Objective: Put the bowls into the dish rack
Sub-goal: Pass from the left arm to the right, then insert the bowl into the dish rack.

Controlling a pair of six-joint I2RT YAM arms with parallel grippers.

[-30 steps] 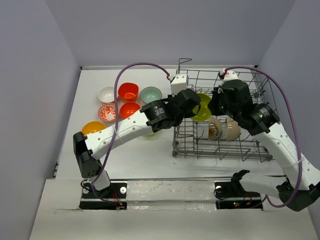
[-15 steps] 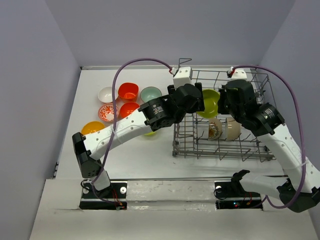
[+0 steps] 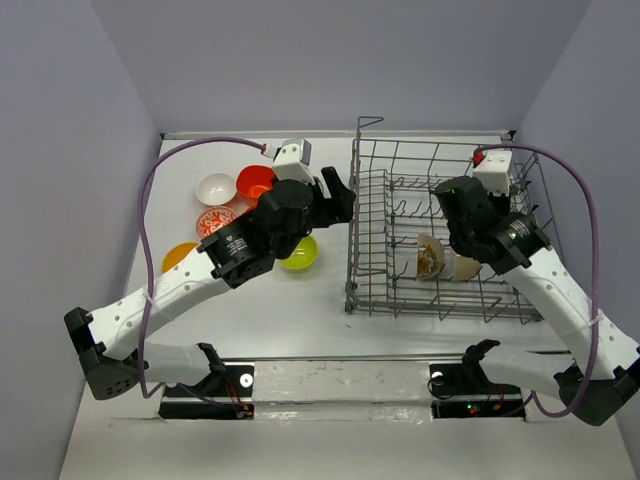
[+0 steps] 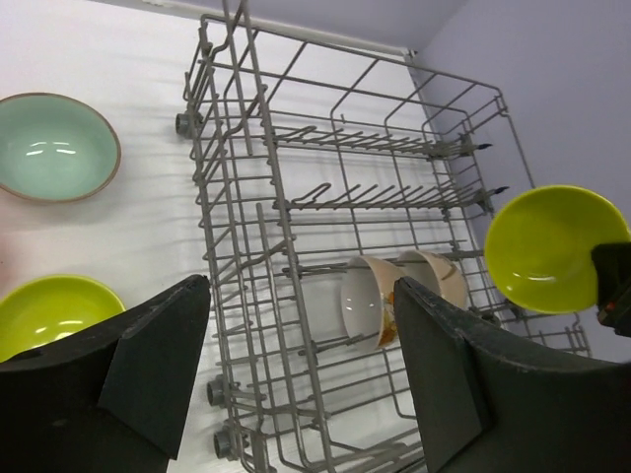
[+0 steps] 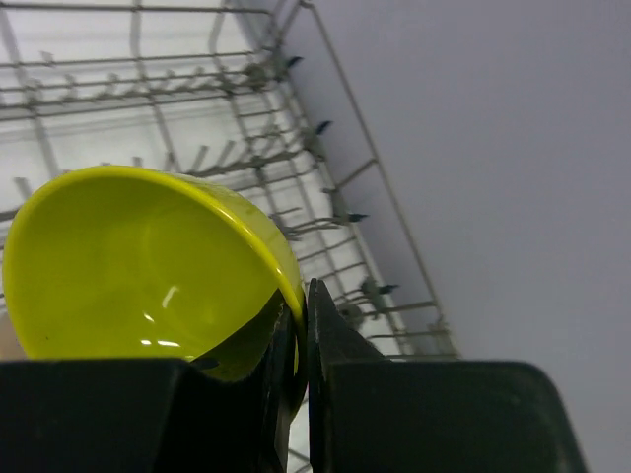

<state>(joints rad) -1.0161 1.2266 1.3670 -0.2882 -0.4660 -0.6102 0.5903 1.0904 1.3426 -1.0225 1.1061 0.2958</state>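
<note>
The grey wire dish rack [image 3: 440, 300] stands on the right, also seen in the left wrist view [image 4: 237, 197]. Two pale bowls [image 4: 370, 301] [image 4: 439, 276] stand on edge in it. My right gripper [image 5: 301, 305] is shut on the rim of a lime green bowl [image 5: 138, 266], held above the rack's right side [image 4: 547, 246]. In the top view the right arm hides that bowl. My left gripper [image 4: 301, 296] is open and empty, just left of the rack [image 3: 338, 195]. On the table lie a second lime bowl [image 3: 300, 253], a teal one [image 4: 54, 146], red-orange [image 3: 255, 182], white [image 3: 216, 188], patterned [image 3: 213, 222] and orange-yellow [image 3: 180, 255].
The rack's tall wire sides and upright tines [image 4: 375, 192] rise between the two arms. Grey walls close in the table at the back and on both sides. The left arm's cable [image 3: 150, 200] loops around the loose bowls.
My left gripper opened, let go of the lime bowl and drew back left out of the rack. The right gripper keeps the bowl and has shifted it to the right.
</note>
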